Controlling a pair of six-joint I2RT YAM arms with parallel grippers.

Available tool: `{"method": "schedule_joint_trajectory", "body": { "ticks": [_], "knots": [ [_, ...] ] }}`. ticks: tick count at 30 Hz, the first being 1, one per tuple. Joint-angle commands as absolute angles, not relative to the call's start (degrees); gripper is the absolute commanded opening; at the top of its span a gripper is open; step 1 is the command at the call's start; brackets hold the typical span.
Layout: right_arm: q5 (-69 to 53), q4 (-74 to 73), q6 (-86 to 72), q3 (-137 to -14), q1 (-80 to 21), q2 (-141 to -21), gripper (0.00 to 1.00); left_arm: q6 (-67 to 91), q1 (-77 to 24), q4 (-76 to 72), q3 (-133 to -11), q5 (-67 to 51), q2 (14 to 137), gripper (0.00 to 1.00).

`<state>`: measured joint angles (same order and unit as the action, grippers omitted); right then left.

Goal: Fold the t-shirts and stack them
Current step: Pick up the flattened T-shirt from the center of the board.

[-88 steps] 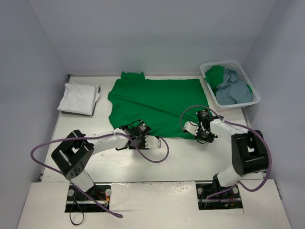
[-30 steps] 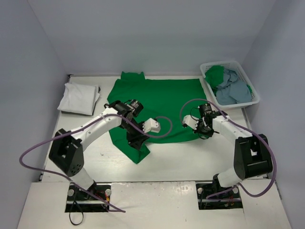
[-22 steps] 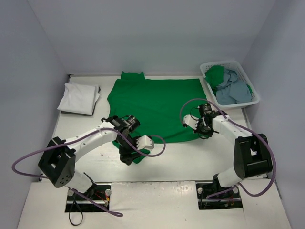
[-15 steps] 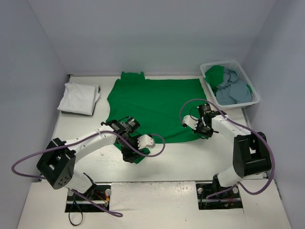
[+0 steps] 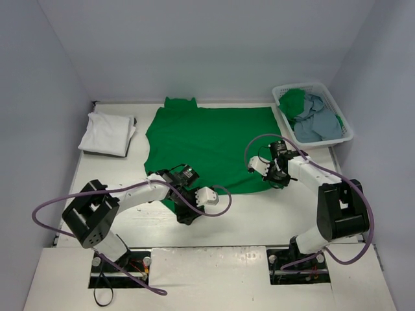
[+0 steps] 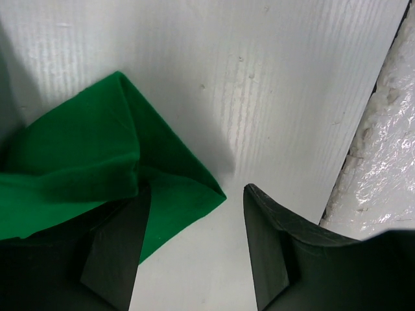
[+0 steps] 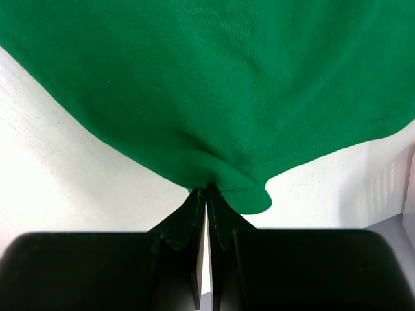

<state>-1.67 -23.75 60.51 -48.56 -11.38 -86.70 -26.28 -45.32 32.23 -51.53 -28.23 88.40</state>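
Note:
A bright green t-shirt (image 5: 214, 142) lies spread flat in the middle of the table. Its near-left corner (image 6: 97, 162) is folded over, and it rests against my left gripper's left finger (image 6: 120, 259). My left gripper (image 5: 185, 214) (image 6: 198, 194) is low over the table at that corner, open, with the shirt's corner between its jaws. My right gripper (image 5: 275, 179) (image 7: 207, 188) is shut on the green t-shirt's near-right hem (image 7: 246, 188), which is bunched at the fingertips. A folded white t-shirt (image 5: 107, 133) lies at the far left.
A white slotted basket (image 5: 283, 116) at the far right holds a green (image 5: 293, 102) and a blue-grey (image 5: 318, 123) shirt. The table's near edge (image 6: 389, 162) runs close to the left gripper, with a pale rough surface beyond it. Purple cables loop off both arms.
My left gripper has stayed near the green shirt's near-left corner. Its jaws have opened and the corner lies loose. The right gripper has held still.

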Motion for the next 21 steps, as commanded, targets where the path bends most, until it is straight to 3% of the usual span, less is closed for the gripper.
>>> {"method": "schedule_joint_trajectory", "body": {
  "ticks": [1,14,16,17,18,21],
  "knots": [
    [-0.5,-25.0,60.6,-50.5,-11.3,-85.8,0.0,-26.6,-46.8,32.2,-53.9,-28.8,89.5,0.54],
    [-1.6,-25.0,61.3,-49.8,-10.6,-86.0,0.0,-26.2,-52.1,29.6,-53.3,-21.9,97.6,0.53],
    [-1.6,-25.0,61.5,-49.8,-10.5,-86.0,0.0,-26.4,-53.3,30.3,-53.6,-20.2,99.0,0.42],
    [-1.6,-25.0,61.5,-50.0,-10.5,-86.0,0.0,-25.9,-53.6,30.3,-53.7,-19.5,99.4,0.25],
    [-1.6,-25.0,61.5,-50.0,-10.5,-85.9,0.0,-25.6,-54.3,30.3,-53.9,-18.5,100.5,0.19],
    [-1.6,-25.0,61.6,-50.0,-10.5,-85.6,0.0,-24.4,-55.0,30.1,-54.6,-15.3,102.9,0.08]
  ]
}}
